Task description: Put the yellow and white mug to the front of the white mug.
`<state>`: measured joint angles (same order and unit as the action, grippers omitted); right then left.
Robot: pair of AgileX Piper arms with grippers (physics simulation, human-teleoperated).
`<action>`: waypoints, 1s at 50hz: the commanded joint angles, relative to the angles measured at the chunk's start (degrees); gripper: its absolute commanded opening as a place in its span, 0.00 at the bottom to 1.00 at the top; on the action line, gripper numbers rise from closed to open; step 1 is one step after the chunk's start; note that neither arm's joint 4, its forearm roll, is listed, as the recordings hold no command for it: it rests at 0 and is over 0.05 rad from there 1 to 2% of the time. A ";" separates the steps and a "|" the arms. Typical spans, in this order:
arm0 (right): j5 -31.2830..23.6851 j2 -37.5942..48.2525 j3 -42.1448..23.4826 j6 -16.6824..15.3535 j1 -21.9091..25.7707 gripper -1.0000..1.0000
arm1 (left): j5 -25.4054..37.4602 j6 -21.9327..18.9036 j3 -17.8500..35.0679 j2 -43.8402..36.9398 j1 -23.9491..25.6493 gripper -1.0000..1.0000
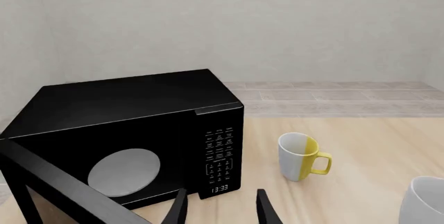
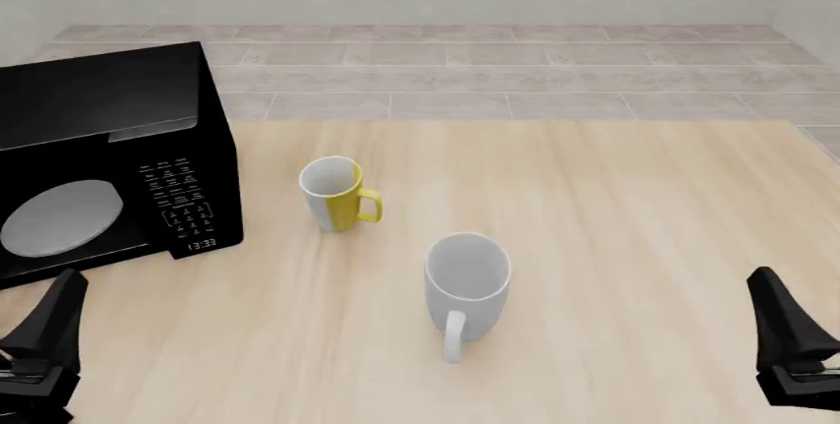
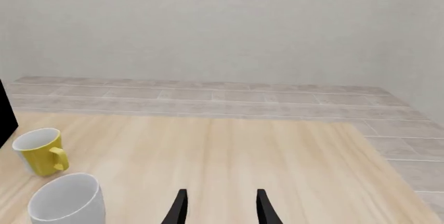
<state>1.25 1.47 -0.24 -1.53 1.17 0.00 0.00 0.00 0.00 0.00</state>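
Front view shows the yellow and white mug (image 2: 336, 194) upright left of frame centre, untouched, so the move has not begun. Just below and right of it stands the larger white mug (image 2: 466, 286), handle toward the bottom edge. A black microwave (image 2: 105, 163) fills the upper left, close beside the small mug. Both grippers, left (image 2: 46, 331) and right (image 2: 788, 335), sit at the bottom corners, empty; wrist views show their fingers apart. Bare wooden table (image 2: 630, 208) lies between.
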 commanded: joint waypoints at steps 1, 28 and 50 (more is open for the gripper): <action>8.82 12.43 -1.56 1.38 2.91 1.00 | 0.00 0.00 0.00 0.00 0.00 1.00; 16.75 56.62 -25.73 -5.25 19.98 1.00 | 0.00 0.00 0.00 0.00 0.00 1.00; 9.16 74.19 -44.12 -4.83 29.52 1.00 | 0.00 0.00 0.00 0.00 0.00 1.00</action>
<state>13.19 67.79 -36.48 -6.24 27.15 0.00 0.00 0.00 0.00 0.00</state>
